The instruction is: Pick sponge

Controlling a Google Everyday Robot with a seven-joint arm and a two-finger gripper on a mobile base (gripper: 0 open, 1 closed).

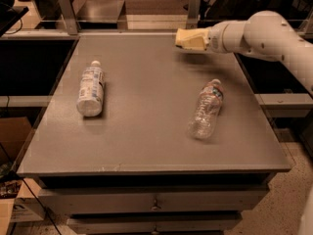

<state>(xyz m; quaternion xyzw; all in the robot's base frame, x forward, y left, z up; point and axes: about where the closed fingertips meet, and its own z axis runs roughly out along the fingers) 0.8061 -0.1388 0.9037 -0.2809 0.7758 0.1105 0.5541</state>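
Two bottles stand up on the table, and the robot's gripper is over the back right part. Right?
No. The camera view shows both bottles lying on their sides: the white bottle on the left, the clear bottle on the right. The gripper is over the table's back right part.

The white arm (266, 31) is reaching in from the right edge of the view, its rounded elbow bending high near the far right corner of the bench (146, 136). The forearm is lying almost level and pointing left. At its end, the pale yellow claw (182, 38) is hanging just above the far right part of the bench, casting a soft shadow beneath it, tip facing left. A sliver of the white body is showing at the lower right corner.
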